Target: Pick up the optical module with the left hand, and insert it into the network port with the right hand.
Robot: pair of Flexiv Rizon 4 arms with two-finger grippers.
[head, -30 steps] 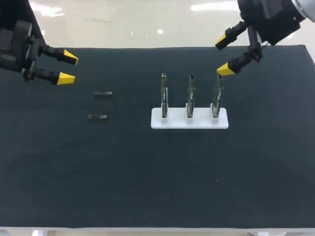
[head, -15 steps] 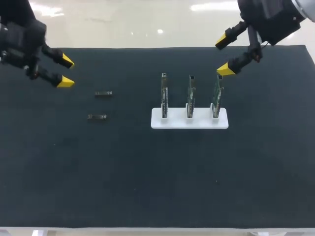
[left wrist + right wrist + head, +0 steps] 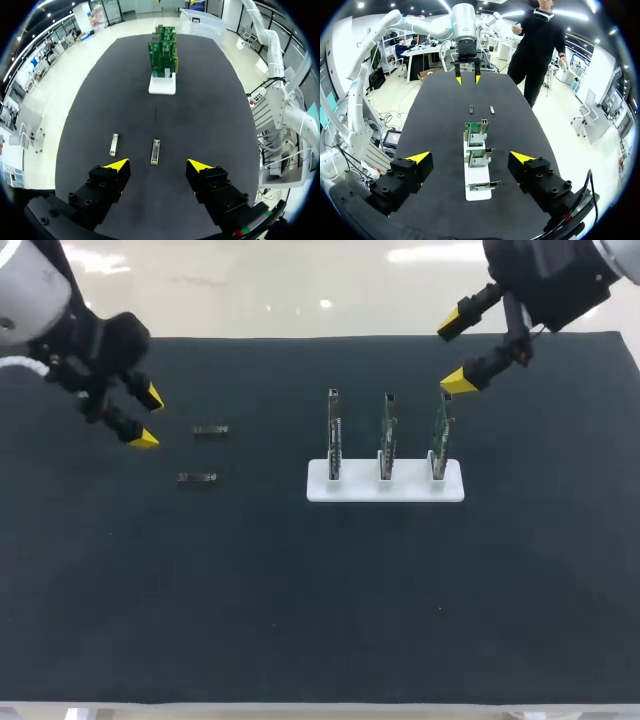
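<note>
Two small grey optical modules (image 3: 210, 430) (image 3: 197, 478) lie flat on the black table's left part. My left gripper (image 3: 148, 418) hovers open just left of them. In the left wrist view one module (image 3: 156, 151) lies straight ahead between the open fingertips, and the other module (image 3: 114, 145) lies ahead of one finger. A white stand (image 3: 385, 485) holds three upright green boards (image 3: 388, 435) with network ports. My right gripper (image 3: 454, 355) hangs open above the rightmost board, nothing between its fingers. From the right wrist, the boards (image 3: 477, 145) sit below the gripper (image 3: 470, 157).
The black mat (image 3: 320, 610) covers the whole table, with its wide front half bare. In the right wrist view the two modules (image 3: 471, 108) (image 3: 492, 109) lie beyond the stand (image 3: 475, 192), and my left gripper (image 3: 468, 80) hangs behind them.
My left arm has swung in from the table's left edge towards the modules, its fingers tipping downward. The right arm and the modules have stayed put.
</note>
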